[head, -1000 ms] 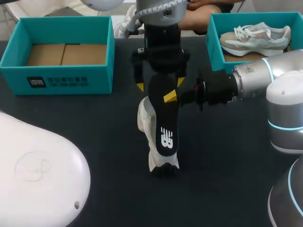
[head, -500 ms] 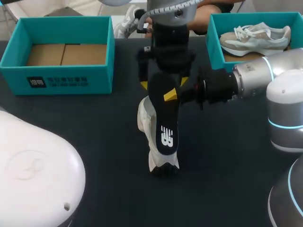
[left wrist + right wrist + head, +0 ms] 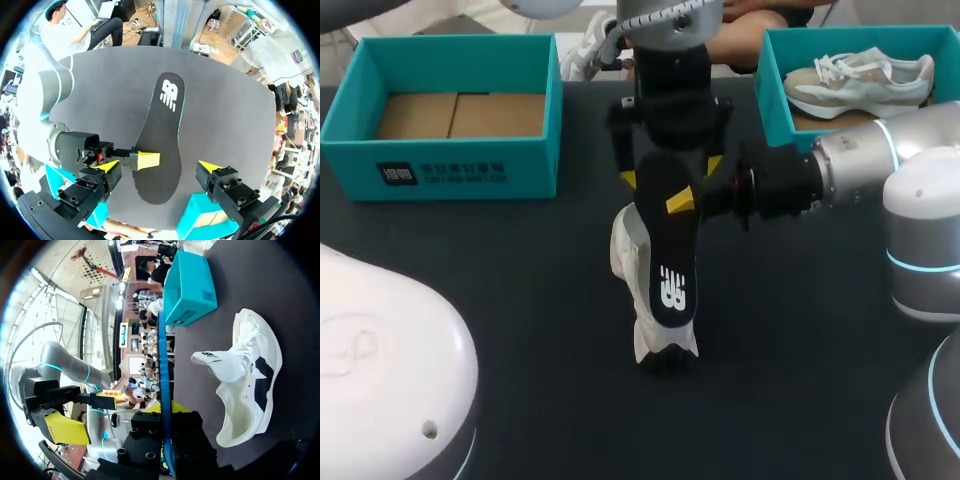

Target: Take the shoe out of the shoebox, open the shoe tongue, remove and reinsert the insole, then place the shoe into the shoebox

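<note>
Between fingers of right pincer [image 3: 685, 201], insole [image 3: 670, 260] was clamped, above shoe [image 3: 250, 385] lying on counter [image 3: 800, 330]. Left pincer [image 3: 160, 166] was spread wide astride insole, gripping nothing. Unboxing, opening of tongue [image 3: 220, 364] and insole removal were judged done; reinsertion and return to shoebox [image 3: 520, 165] outstanding.

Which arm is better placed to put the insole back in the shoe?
Right: the right tool already grips the insole by the shoe; the left tool is open, holding nothing.

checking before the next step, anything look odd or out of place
Only the black insole is out of the white shoe, held above it by the right gripper, the left gripper open astride it. Nothing looks spilled or damaged.
</note>
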Tool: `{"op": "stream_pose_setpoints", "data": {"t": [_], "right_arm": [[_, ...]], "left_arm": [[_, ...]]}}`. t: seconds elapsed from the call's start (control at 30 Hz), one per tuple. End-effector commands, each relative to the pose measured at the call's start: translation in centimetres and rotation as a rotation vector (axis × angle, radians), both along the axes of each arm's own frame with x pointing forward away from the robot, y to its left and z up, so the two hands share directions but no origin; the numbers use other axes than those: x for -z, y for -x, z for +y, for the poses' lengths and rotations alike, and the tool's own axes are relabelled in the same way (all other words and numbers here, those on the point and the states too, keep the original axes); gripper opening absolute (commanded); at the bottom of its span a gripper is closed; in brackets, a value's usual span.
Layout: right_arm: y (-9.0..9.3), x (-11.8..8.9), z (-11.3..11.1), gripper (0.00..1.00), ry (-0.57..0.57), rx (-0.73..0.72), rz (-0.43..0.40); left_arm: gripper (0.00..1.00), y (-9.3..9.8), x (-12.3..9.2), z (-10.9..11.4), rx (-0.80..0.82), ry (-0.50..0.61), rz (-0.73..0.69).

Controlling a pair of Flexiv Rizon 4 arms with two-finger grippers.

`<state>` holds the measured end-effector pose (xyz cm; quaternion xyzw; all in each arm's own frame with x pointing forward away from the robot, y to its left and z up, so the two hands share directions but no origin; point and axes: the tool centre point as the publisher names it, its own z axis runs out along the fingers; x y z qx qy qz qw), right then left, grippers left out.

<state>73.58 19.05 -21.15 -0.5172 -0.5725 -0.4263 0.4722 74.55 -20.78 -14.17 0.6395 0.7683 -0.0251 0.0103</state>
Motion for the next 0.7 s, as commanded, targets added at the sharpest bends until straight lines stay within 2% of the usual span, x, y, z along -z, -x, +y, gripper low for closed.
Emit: {"op": "stream_pose_setpoints", "data": {"t": [0.03,0.3,0.43,0.7], "right_arm": [[0.3,-0.1,0.0,0.0,0.004,0.006,-0.001],[0.4,-0.1,-0.1,0.0,0.006,0.011,0.002],[0.5,-0.2,0.0,0.0,0.004,0.01,0.002],[0.6,-0.1,0.0,0.0,-0.003,0.013,0.002]], "left_arm": [[1.0,0.8,0.0,2.7,0.056,0.326,-0.085],[1.0,1.5,0.0,3.5,0.114,0.518,-0.153],[1.0,1.3,0.3,4.4,0.077,0.687,-0.143],[1.0,1.2,0.9,6.2,0.026,0.934,-0.157]]}}
